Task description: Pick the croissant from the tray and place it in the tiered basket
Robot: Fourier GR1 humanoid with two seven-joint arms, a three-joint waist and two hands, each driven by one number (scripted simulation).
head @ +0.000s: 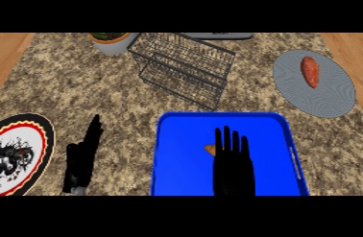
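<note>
Blue plastic forms the tray [181, 159] at the tabletop's near edge, where the right hand [233, 166] is held flat, fingers [227, 137] straight and released, nothing grasped. The croissant [210, 148] is mostly hidden beneath it, only a sliver seen at its left. The left hand [81, 159] rests open near the left edge. Farther back stands the tiered basket [186, 68]. If the fingers are closed off-centre, the croissant could be pushed aside rather than caught.

A small tan croissant [210, 148] lies inside the blue tray [186, 135], mostly hidden; the black wire tiered basket [186, 68] stands behind it, tilted
</note>
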